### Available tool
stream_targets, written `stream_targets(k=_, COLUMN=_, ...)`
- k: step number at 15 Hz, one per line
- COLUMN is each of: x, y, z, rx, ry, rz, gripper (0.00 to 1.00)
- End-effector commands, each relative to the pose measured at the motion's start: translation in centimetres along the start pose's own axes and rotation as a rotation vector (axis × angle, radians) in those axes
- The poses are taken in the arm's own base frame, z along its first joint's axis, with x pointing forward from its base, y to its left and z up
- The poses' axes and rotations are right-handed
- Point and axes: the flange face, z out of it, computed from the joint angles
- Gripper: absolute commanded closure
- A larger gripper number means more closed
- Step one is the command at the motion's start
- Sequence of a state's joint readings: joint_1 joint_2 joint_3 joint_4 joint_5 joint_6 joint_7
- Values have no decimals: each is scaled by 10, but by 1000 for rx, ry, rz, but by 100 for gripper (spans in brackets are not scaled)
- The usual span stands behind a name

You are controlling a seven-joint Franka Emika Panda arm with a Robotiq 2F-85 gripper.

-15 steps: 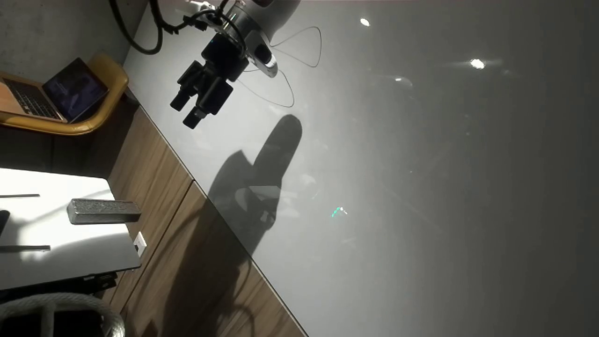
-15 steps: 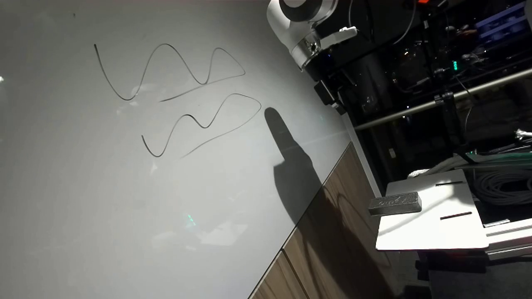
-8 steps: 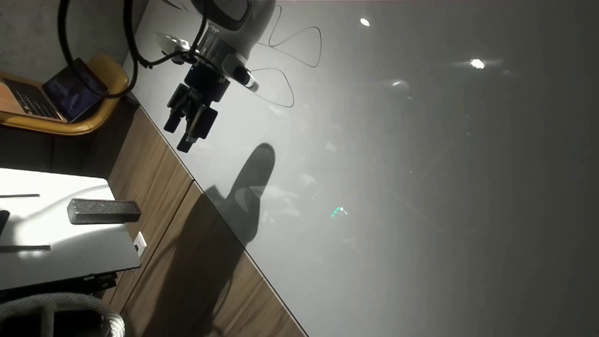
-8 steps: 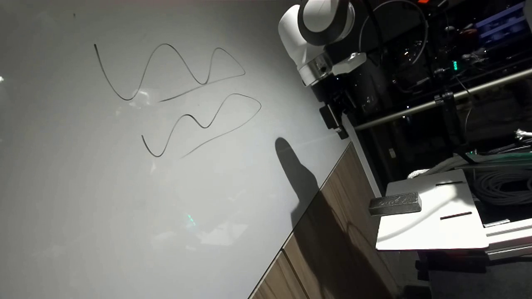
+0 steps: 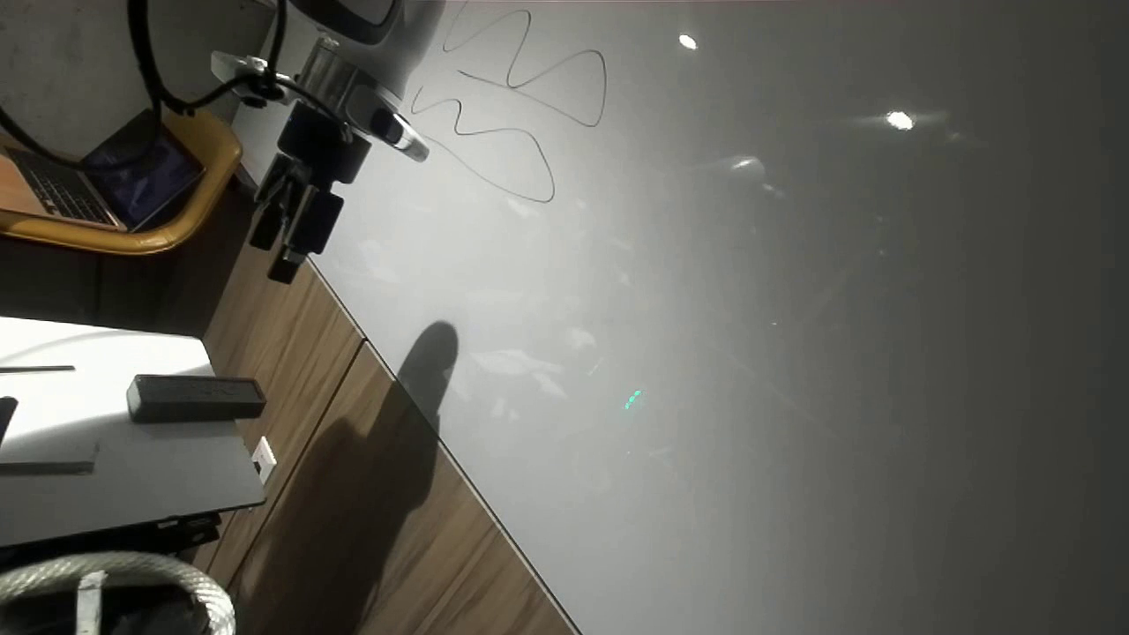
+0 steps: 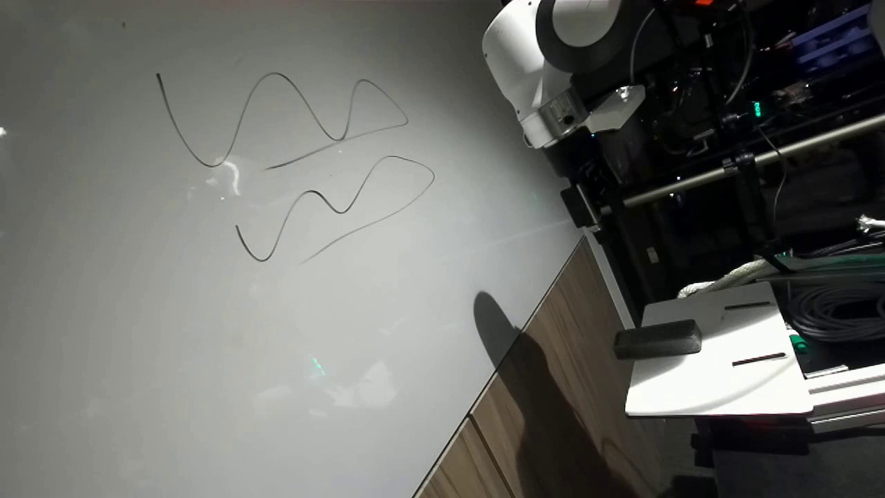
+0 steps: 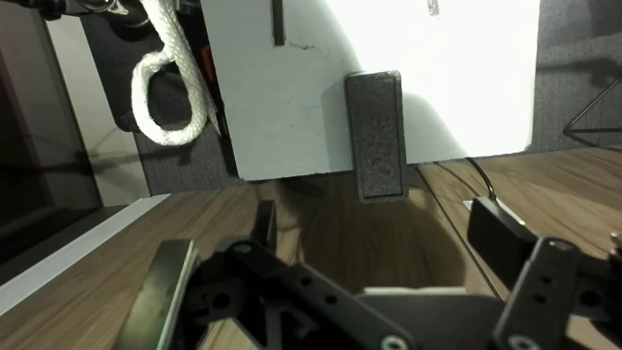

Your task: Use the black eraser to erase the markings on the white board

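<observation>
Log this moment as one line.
hand: open, empty | black eraser: on small white table, one end overhanging | markings: two looping lines on white board

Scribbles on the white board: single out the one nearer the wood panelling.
In an exterior view, it is the lower scribble, the smaller one; the upper scribble spans wider and sits farther from the wood panelling.
</observation>
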State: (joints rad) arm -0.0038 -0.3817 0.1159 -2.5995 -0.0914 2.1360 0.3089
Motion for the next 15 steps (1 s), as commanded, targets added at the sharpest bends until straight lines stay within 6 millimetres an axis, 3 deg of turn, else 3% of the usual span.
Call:
stream_targets(k=1, x=-35, y=7, z=7, rx=-22, ry=49, rz=-10, gripper=0)
stream_targets(k=4, x=-44, y=13, z=28, rx=-25, ry=76, rz=-43, gripper=0)
stream_targets(k=5, x=-26, y=10, z=23, rx=-24, ry=84, rz=-57, gripper=0)
stream_targets(k=10, x=-18, y=7, z=42, rx=11, ry=128, rz=-100, gripper=0)
stream_targets(k=15, x=-20, y=-23, z=75, rx=34, ry=73, rz=-152, gripper=0)
